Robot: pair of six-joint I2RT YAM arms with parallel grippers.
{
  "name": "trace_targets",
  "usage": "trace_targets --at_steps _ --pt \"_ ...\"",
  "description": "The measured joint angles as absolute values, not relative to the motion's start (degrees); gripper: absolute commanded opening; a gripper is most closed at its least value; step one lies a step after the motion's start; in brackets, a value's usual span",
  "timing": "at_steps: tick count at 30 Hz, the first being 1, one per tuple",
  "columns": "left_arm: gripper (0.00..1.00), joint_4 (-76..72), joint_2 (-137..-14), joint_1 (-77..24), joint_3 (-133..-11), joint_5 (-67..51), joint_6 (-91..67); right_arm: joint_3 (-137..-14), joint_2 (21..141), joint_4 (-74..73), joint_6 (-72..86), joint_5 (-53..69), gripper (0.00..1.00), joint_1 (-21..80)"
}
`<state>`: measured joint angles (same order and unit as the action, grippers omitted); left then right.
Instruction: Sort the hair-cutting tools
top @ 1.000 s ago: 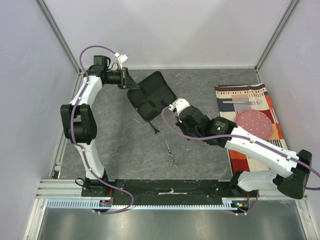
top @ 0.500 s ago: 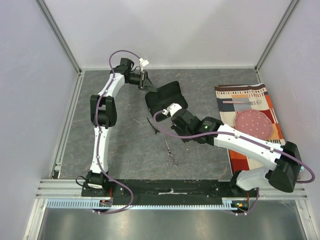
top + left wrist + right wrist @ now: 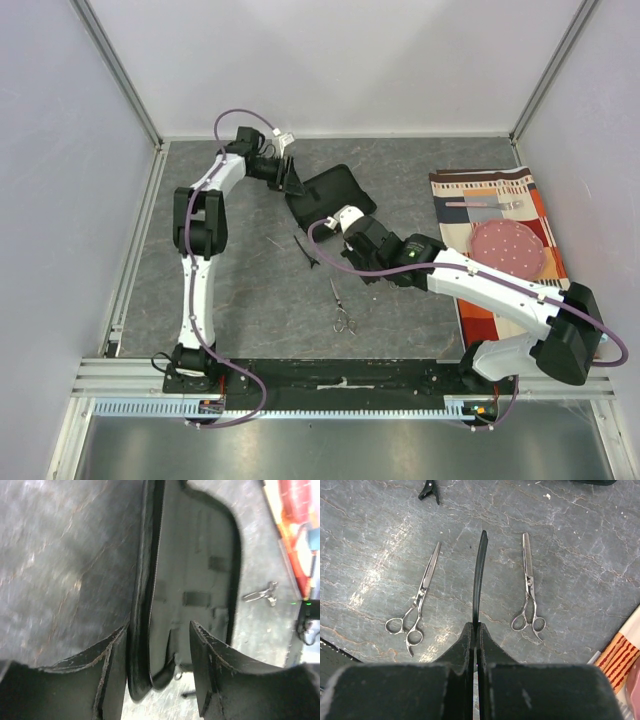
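Overhead view of two robot arms working at a grey desk [image 3: 240,300]. Over the last second the left arm had swung in from the far left toward the middle. The black pouch [image 3: 335,188] had shifted right with it and looked narrower than when it lay spread flat.

The left hand [image 3: 158,628] sat at the pouch's left end. Its fingers stood apart with the zipped edge between them, and whether they pressed on it could not be told. In the left wrist view one flap seemed to stand on edge while the other lay open, showing elastic loops with nothing in them.

The right arm had kept its hand [image 3: 476,626] at the near side of the pouch. Its fingers were closed tight on a thin black stick [image 3: 480,570], which pointed straight out from the fingertips above the desk.

Two more tools lay on the desk beneath, one on each side of the stick and well apart: plain scissors [image 3: 417,605] and toothed scissors [image 3: 529,592]. A small black clip [image 3: 429,489] lay beyond them.

A striped mat [image 3: 500,190] with a plate [image 3: 508,248] sat at the right, partly under the right arm.

The moves read as the left hand setting the pouch down and letting go of it. Sorting seemed to be at an early stage, with one tool lifted, three on the desk and none stowed
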<state>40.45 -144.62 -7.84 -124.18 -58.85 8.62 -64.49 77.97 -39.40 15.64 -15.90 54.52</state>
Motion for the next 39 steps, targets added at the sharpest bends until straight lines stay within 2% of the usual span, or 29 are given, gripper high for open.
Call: trace_targets --at_steps 4,9,15,27,39 --pt "0.57 32.99 -137.34 -7.27 -110.21 -49.67 7.29 -64.1 77.97 -38.96 15.64 -15.2 0.0 54.52" --pt "0.57 24.03 -129.16 -4.4 -98.61 -44.84 3.29 -62.98 77.82 -37.78 15.66 -14.76 0.0 54.52" --pt "0.57 15.29 -126.19 -1.74 -93.1 -45.87 -1.69 -62.11 77.54 -36.97 16.08 -13.78 0.0 54.52" --pt "0.57 -1.56 -126.5 -3.2 -86.78 -54.26 -14.48 -60.1 75.96 -36.03 16.78 -13.54 0.0 54.52" --pt "0.45 -1.72 -127.04 -4.14 -86.02 -54.74 -16.95 -60.03 75.96 -34.72 16.75 -13.61 0.0 54.52"
